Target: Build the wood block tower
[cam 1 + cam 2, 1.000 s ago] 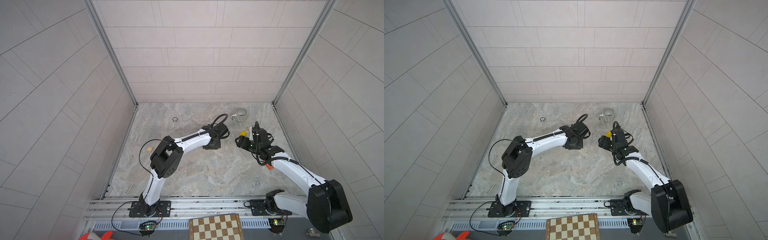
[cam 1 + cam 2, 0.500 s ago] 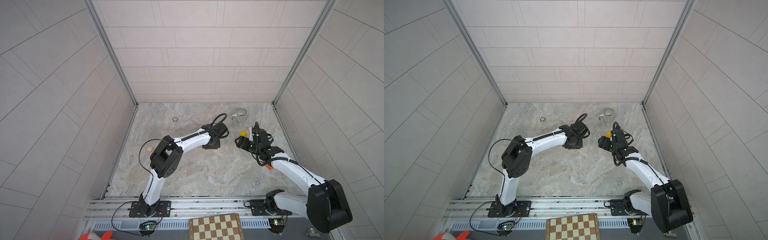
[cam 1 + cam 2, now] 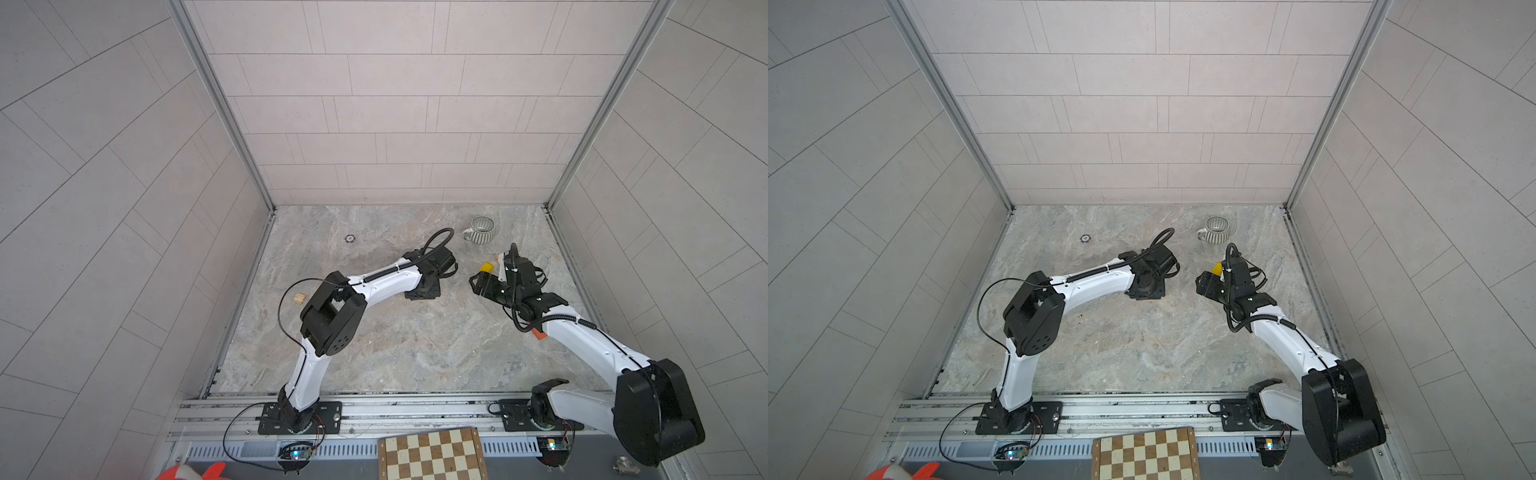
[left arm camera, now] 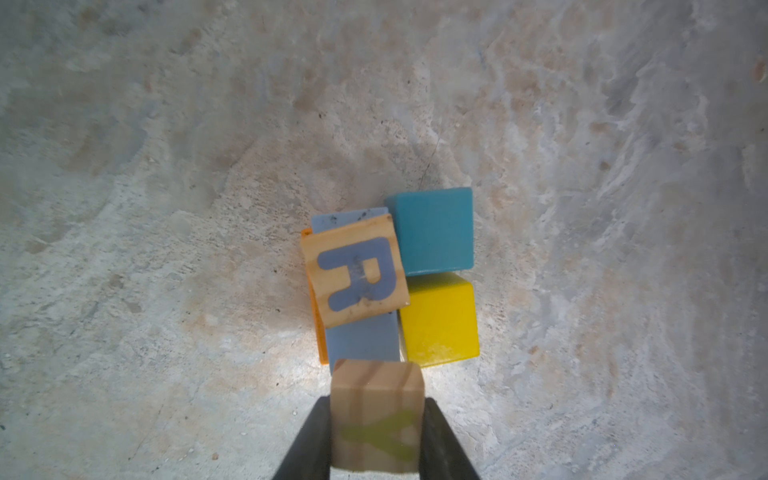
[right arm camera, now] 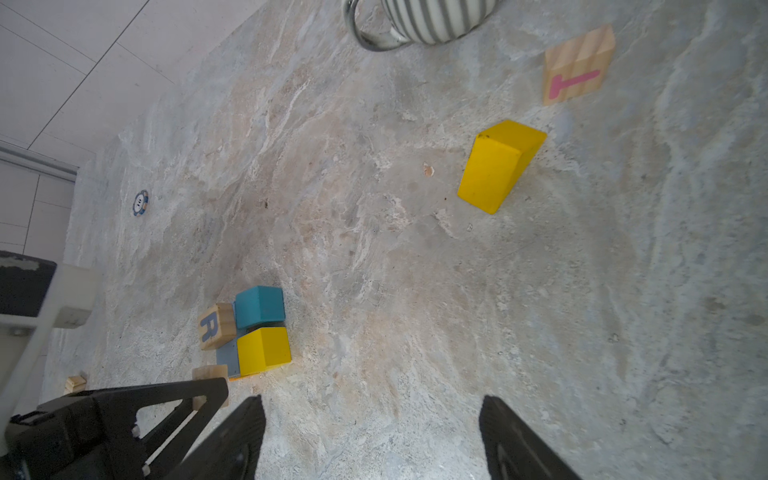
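Note:
In the left wrist view my left gripper (image 4: 377, 415) is shut on a natural wood cube (image 4: 377, 419) with a green letter. It hangs just above the near end of the tower (image 4: 365, 274). The tower is an orange slab and a grey-blue slab with a lettered R cube (image 4: 355, 276) on top. A teal cube (image 4: 432, 230) and a yellow cube (image 4: 440, 318) sit against them. My right gripper (image 5: 370, 405) is open over bare floor. Beyond it lie a yellow block (image 5: 498, 166) and a T cube (image 5: 577, 66). In both top views my left gripper (image 3: 422, 291) hides the tower.
A grey-striped mug (image 3: 480, 229) stands at the back right, near the yellow block (image 3: 485, 266). A natural block (image 3: 299, 298) lies by the left wall. An orange block (image 3: 539, 334) peeks from under my right arm. A poker chip (image 3: 349, 238) and a chessboard (image 3: 432, 455) are also there.

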